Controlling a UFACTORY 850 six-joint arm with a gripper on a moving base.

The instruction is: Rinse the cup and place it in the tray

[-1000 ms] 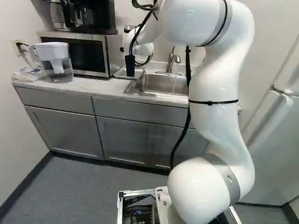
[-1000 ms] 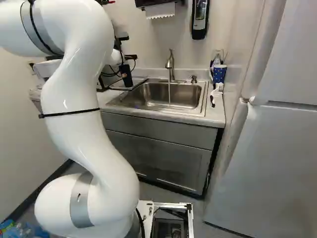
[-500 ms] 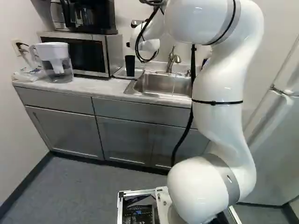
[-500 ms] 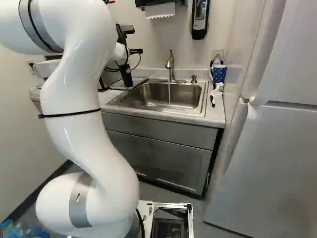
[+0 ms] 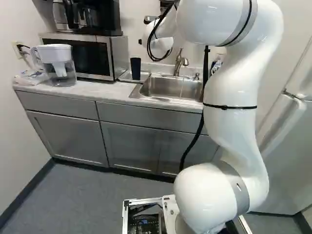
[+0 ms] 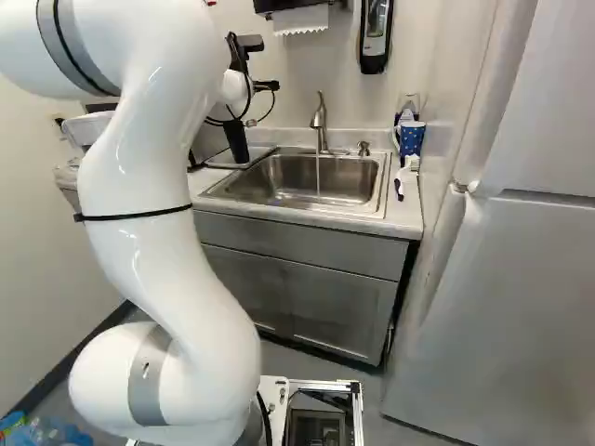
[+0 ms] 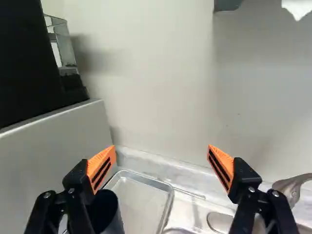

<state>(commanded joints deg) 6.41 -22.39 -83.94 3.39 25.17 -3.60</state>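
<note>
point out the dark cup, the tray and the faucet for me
dark cup point(image 5: 135, 68): left base view, on the middle of its outer wall
tray point(image 7: 142, 201): wrist view, on its bare inner floor
faucet point(image 6: 320, 119): right base view, on its upright body

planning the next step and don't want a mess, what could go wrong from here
The open jaws of the gripper could clip the cup if the arm swings low: in the wrist view one jaw overlaps its rim, though the real gap is hard to judge.
A knock might tip the cup, which stands upright and ungripped at the tray.
Water is running from the faucet and may get left on.
</note>
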